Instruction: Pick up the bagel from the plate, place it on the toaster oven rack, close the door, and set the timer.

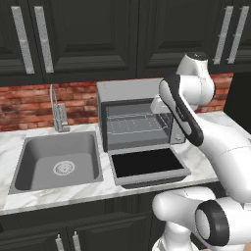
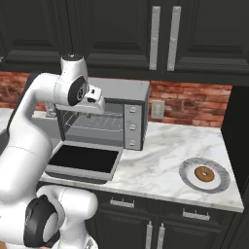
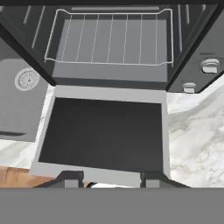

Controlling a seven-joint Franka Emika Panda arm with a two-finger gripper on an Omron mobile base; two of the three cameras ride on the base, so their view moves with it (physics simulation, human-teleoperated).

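Observation:
The golden-brown bagel (image 2: pixel 203 173) lies in the middle of the pale round plate (image 2: pixel 187 168) on the counter, far right of the toaster oven (image 2: pixel 119 90). The oven's door (image 1: pixel 147 163) (image 2: pixel 85 159) (image 3: pixel 103 133) lies folded down flat, its dark glass facing up. Inside the cavity sits the silver wire rack (image 1: pixel 135 125) (image 3: pixel 109 39) with nothing on it. My gripper (image 3: pixel 111 179) hovers above the door's front edge, in front of the cavity, open with nothing between its fingers. It is well left of the plate.
Three knobs (image 2: pixel 132 126) run down the oven's right panel. A steel sink (image 1: pixel 59 159) with a faucet (image 1: pixel 60 115) lies left of the oven. Bare marble counter (image 2: pixel 155 155) stretches between oven and plate. Black cabinets hang overhead, and a wall outlet (image 2: pixel 156 110) sits on the brick.

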